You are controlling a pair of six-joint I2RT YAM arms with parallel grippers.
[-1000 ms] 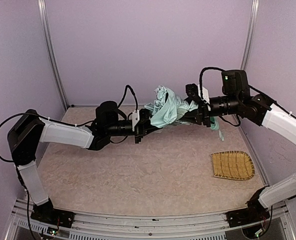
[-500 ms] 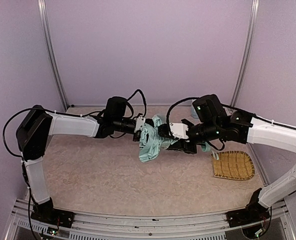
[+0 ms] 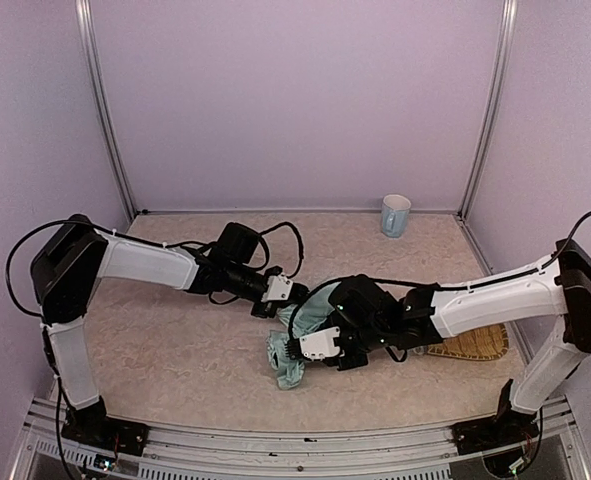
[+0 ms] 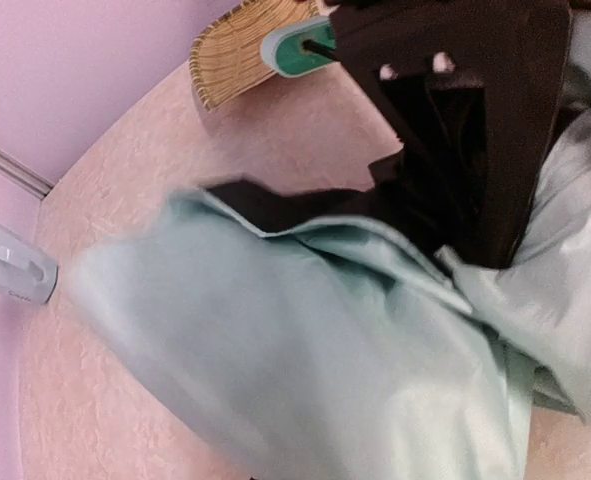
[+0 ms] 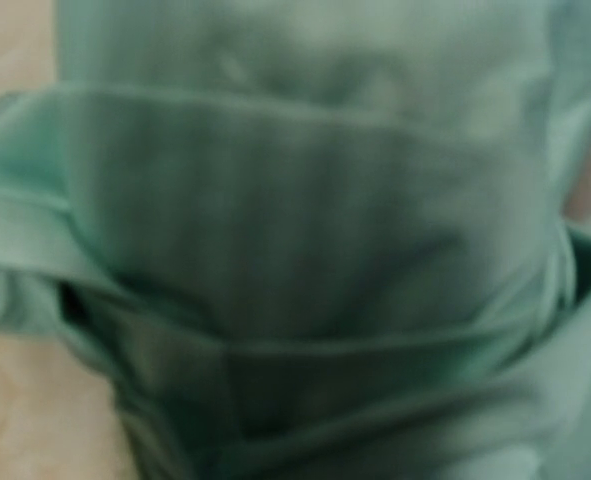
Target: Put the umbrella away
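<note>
The umbrella [image 3: 287, 352] is a crumpled bundle of pale mint fabric lying low over the table's middle, between my two grippers. My left gripper [image 3: 283, 296] meets its far upper end and my right gripper [image 3: 311, 346] presses into its near right side. Both pairs of fingers show in part, dark against the fabric. In the left wrist view the mint cloth [image 4: 305, 350] fills the lower frame with my right gripper's black body above it, and the mint handle [image 4: 295, 50] on its thin shaft pokes out at the top. The right wrist view is filled by blurred mint folds [image 5: 305, 250].
A pale blue mug [image 3: 395, 215] stands at the back right near the wall, and shows as the mug [image 4: 15, 265] in the left wrist view. The woven straw mat [image 3: 472, 343] lies at the right, partly behind my right forearm. Lilac walls close three sides.
Both arms have come down from mid-air towards the table's near middle, carrying the umbrella lower and nearer. The right arm swung left and down, uncovering the mug.
</note>
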